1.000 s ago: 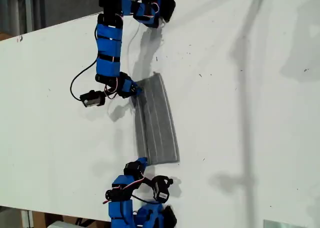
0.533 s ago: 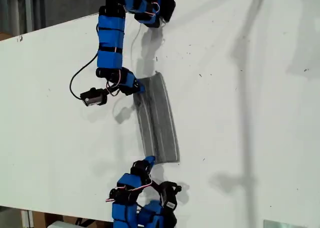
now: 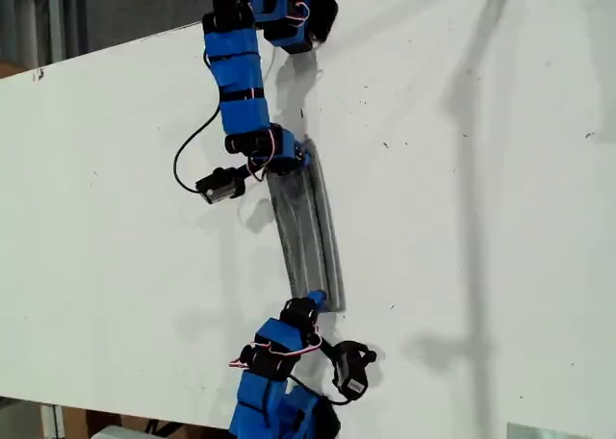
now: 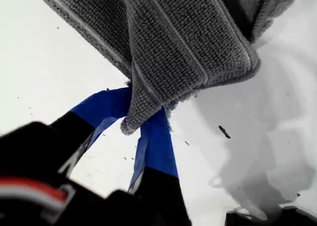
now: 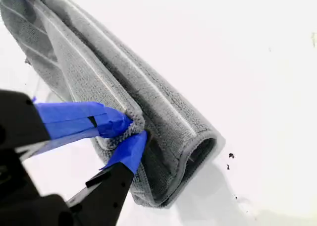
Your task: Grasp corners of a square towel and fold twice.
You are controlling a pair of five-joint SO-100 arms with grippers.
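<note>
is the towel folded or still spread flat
Folded. The towel is doubled over with a rolled fold edge, a narrow strip in the exterior view, pinched by my first gripper and second gripper.

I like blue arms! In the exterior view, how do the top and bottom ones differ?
The top arm stretches long; the bottom arm is bunched short, partly cut off. The top arm's cable loops wide; the bottom arm's stays close. Both are blue, touching the towel.

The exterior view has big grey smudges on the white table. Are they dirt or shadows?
Shadows, most likely: in the exterior view soft grey streaks cross the table with blurry edges. In the first wrist view a similar soft shadow lies under the towel. The second wrist view is bright, its towel weave sharp.
</note>
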